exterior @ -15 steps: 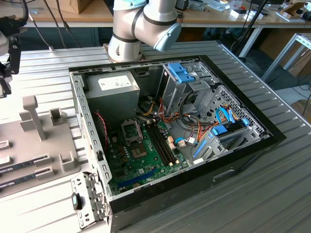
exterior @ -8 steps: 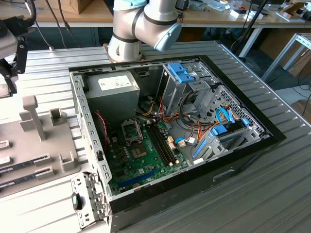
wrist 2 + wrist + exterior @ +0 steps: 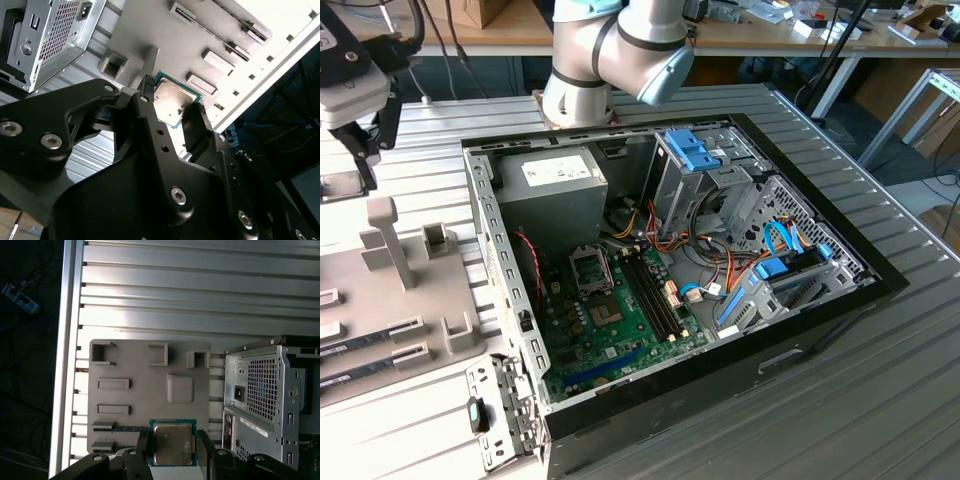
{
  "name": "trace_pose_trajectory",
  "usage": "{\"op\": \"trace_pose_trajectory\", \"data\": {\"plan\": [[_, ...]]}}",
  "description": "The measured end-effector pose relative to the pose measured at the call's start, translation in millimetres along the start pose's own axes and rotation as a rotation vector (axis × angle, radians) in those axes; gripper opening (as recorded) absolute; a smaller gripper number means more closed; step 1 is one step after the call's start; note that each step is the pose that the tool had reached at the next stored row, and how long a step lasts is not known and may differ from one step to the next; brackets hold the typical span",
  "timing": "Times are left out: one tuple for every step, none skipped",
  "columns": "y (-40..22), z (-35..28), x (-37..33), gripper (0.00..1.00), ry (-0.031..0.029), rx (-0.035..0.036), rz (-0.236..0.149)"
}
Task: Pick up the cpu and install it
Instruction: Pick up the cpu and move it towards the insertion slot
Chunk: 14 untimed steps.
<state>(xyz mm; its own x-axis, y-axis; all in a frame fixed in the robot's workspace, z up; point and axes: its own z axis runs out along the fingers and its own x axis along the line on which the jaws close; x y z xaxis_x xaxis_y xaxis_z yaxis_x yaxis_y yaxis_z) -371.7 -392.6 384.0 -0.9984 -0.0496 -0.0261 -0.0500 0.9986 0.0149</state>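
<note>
Black claw (image 3: pixel 172 433) fingers (image 3: pixel 143 445) press against two opposite edges of the cpu (image 3: pixel 172 444), closed to just its width. In both wrist views the chip sits between them with its silvery top facing the cameras and its thin green rim showing (image 3: pixel 175 102). Beneath it lies a grey parts tray (image 3: pixel 145 375) with a raised square pad (image 3: pixel 180 389), several small upright brackets, and a long narrow memory stick (image 3: pixel 125 428) resting in a slot. The tray sits on a ribbed aluminium bench (image 3: pixel 200 290). Just beside the tray stands an open computer case (image 3: pixel 820 300), its perforated rear panel (image 3: pixel 260 390) showing in the first wrist view. Inside the case, the exterior view shows a green motherboard (image 3: pixel 620 320) with an empty square socket (image 3: pixel 590 270) and a grey power supply (image 3: pixel 550 180) beyond it. Farther back, the pale robot arm (image 3: pixel 620 50) rises behind the case.
</note>
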Motion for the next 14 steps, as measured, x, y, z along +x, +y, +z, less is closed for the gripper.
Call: {"op": "trace_pose_trajectory", "data": {"plan": [[-0.1,0.0,-0.8,0.47,0.0,0.0,0.0],[-0.1,0.0,-2.1,0.47,0.0,0.0,0.0],[-0.2,0.1,-3.4,0.47,0.0,0.0,0.0],[-0.3,0.2,-6.4,0.47,0.0001,0.0,0.0],[-0.4,0.3,-9.0,0.47,0.0,0.0,0.0],[-0.6,0.3,-11.2,0.47,0.0001,0.0001,0.0],[-0.6,0.4,-12.6,0.47,0.0,0.0,0.0],[-0.8,0.4,-14.8,0.47,0.0001,0.0,0.0],[-0.9,0.5,-18.3,0.47,0.0,0.0,0.0],[-1.0,0.6,-20.1,0.47,0.0,0.0,0.0],[-1.1,0.6,-21.7,0.47,0.0,0.0,0.0],[-1.2,0.7,-24.1,0.47,0.0001,0.0,0.0],[-1.3,0.7,-26.2,0.47,0.0001,0.0,0.0],[-1.4,0.8,-28.5,0.47,0.0,0.0,0.0]]}}
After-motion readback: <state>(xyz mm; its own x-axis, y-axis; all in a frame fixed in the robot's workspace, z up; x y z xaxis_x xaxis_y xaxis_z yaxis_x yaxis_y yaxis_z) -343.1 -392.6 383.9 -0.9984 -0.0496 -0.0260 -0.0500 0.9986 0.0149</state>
